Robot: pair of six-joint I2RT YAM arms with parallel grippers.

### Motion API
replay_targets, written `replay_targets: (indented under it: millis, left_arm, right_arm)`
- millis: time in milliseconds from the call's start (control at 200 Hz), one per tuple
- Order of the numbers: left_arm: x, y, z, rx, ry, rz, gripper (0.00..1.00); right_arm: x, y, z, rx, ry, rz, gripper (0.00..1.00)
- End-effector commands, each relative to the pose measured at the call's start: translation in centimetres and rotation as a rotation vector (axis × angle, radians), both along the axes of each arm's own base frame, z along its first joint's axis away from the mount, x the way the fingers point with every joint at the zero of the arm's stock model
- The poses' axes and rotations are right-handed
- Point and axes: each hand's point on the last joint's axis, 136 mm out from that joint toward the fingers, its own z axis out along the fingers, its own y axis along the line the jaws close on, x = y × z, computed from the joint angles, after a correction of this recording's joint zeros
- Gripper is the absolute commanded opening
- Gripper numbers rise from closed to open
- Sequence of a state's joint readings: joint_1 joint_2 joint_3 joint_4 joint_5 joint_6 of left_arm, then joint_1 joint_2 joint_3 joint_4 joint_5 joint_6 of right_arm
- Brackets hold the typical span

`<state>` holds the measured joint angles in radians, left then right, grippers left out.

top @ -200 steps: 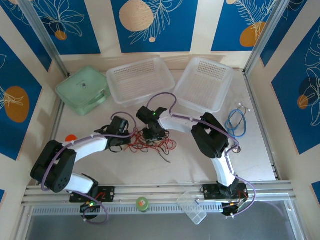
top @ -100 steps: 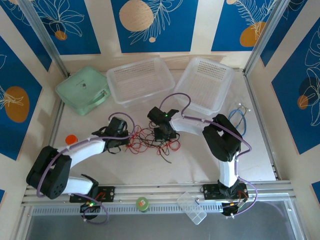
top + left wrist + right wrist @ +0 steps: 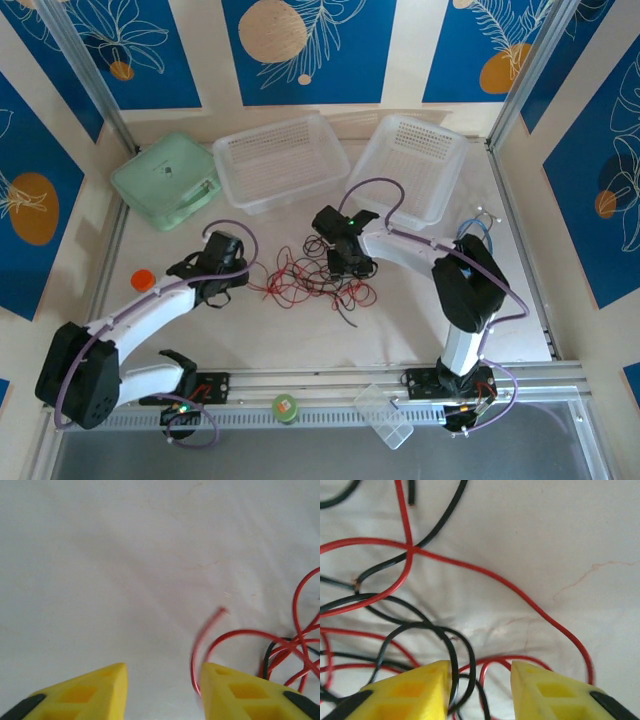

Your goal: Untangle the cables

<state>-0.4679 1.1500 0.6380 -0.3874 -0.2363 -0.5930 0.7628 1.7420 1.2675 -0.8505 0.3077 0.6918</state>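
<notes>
The cables (image 3: 312, 282) lie as a loose tangle of thin red and black strands in the middle of the table. My left gripper (image 3: 243, 274) sits at the tangle's left end. In the left wrist view it (image 3: 162, 682) is open, and a blurred red cable end (image 3: 196, 652) curls free along the inner face of the right finger. My right gripper (image 3: 347, 268) hovers over the right part of the tangle. Its (image 3: 481, 677) jaws are open, with black loops (image 3: 451, 652) and a red loop (image 3: 492, 665) lying loose between the fingers.
Two clear baskets (image 3: 282, 158) (image 3: 408, 168) and a green case (image 3: 165, 181) stand along the back. A blue coiled cable (image 3: 470, 246) lies at the right, an orange disc (image 3: 142, 279) at the left. A small clear box (image 3: 386, 416) rests on the front rail.
Both grippers have opened wider. The left one drew back to the left and the right one moved right, and the tangle is spread wider.
</notes>
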Motion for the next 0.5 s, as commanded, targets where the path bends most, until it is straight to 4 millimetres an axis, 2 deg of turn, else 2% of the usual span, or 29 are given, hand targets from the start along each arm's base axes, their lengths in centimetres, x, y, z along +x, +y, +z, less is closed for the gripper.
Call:
replay_targets:
  millis: [0,120,245,375,495]
  left_arm:
    - [-0.2,-0.1,1.3,-0.011,-0.002,-0.019,0.47]
    - [-0.3,-0.6,1.3,-0.034,0.008,-0.036,0.52]
    - [-0.2,-1.9,0.5,-0.088,0.028,-0.065,0.57]
    - [0.1,-4.7,-0.2,-0.188,0.044,-0.127,0.63]
    - [-0.2,-7.7,-0.8,-0.21,0.058,-0.213,0.72]
  right_arm:
    - [-0.5,2.9,2.7,0.157,0.012,0.048,0.58]
    - [0.0,5.8,3.8,0.281,0.024,0.08,0.64]
    - [0.9,8.5,3.5,0.322,0.053,0.103,0.67]
    - [2.0,9.4,1.8,0.268,0.074,0.075,0.68]
    - [2.7,9.0,-0.2,0.21,0.084,0.038,0.68]
